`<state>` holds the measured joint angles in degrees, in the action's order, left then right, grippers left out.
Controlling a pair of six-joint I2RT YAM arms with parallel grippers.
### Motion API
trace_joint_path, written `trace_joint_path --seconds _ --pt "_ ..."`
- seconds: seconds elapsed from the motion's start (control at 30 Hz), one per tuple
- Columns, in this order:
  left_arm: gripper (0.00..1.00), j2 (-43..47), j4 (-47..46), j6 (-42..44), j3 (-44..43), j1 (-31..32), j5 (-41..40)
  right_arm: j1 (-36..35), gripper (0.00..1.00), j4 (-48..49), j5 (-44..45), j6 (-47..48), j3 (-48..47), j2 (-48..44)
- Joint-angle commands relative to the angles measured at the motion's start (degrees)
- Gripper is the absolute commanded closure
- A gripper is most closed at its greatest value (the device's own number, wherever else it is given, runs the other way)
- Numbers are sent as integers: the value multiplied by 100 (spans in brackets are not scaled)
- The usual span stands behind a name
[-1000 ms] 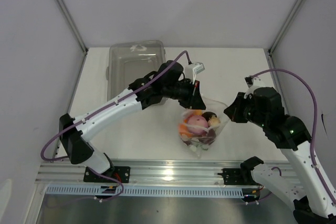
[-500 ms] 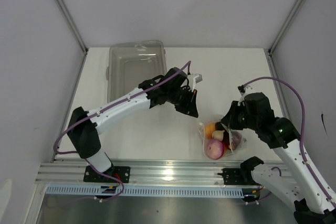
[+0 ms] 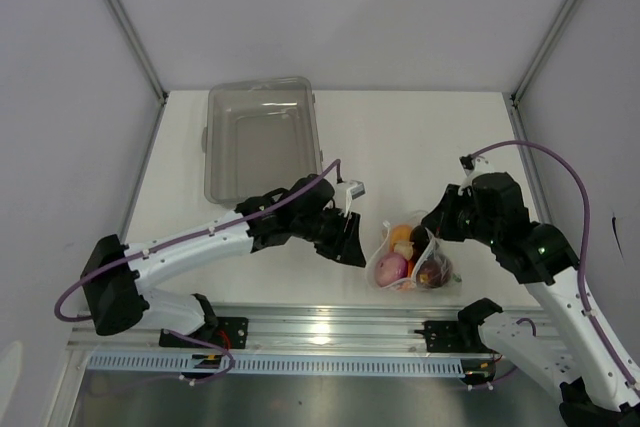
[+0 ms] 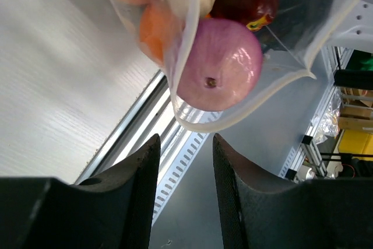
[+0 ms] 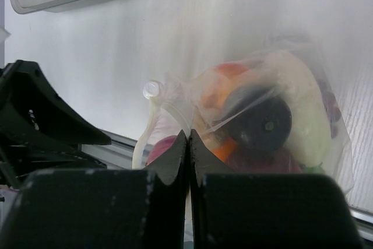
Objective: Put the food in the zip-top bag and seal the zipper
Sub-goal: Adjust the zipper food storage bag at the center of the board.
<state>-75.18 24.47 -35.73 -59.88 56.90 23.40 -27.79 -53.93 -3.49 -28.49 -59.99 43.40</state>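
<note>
The right gripper (image 5: 187, 138) has its jaws closed on the edge of the zip-top bag (image 3: 408, 265). The food (image 4: 218, 65) sits inside, just past its fingertips. The left gripper (image 4: 185, 144) is partly open and empty, just beside the bag.

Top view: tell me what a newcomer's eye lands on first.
The clear zip-top bag stuffed with bright toy food, a pink bulb foremost, is near the table's front edge, right of centre. The right gripper pinches the bag's edge, while the left gripper stands open just beside it, holding nothing. A clear bin lies at the far left.
</note>
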Motion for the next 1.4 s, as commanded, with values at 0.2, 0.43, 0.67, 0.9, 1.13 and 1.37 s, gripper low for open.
trace_joint_path --seconds 0.2,0.43,0.67,0.9,1.13,1.37 --pt "56 -418 -610 -391 -200 277 -63 -42 100 269 15 -95 -83 -68" --pt "63 -752 -768 -391 -165 339 -151 -42 100 216 50 -95 -57 -112" --pt "84 -1060 -874 -382 -173 348 -151 -33 100 269 41 -87 -4 -95" --pt "90 -1245 -953 -383 -234 374 -81 -33 100 313 41 -69 31 -77" --pt "99 -1263 -874 -111 -682 400 297 -33 100 331 41 -16 171 -33" --pt "100 -736 -636 -48 -1465 400 438 -33 100 58 -125 256 -469 -383"
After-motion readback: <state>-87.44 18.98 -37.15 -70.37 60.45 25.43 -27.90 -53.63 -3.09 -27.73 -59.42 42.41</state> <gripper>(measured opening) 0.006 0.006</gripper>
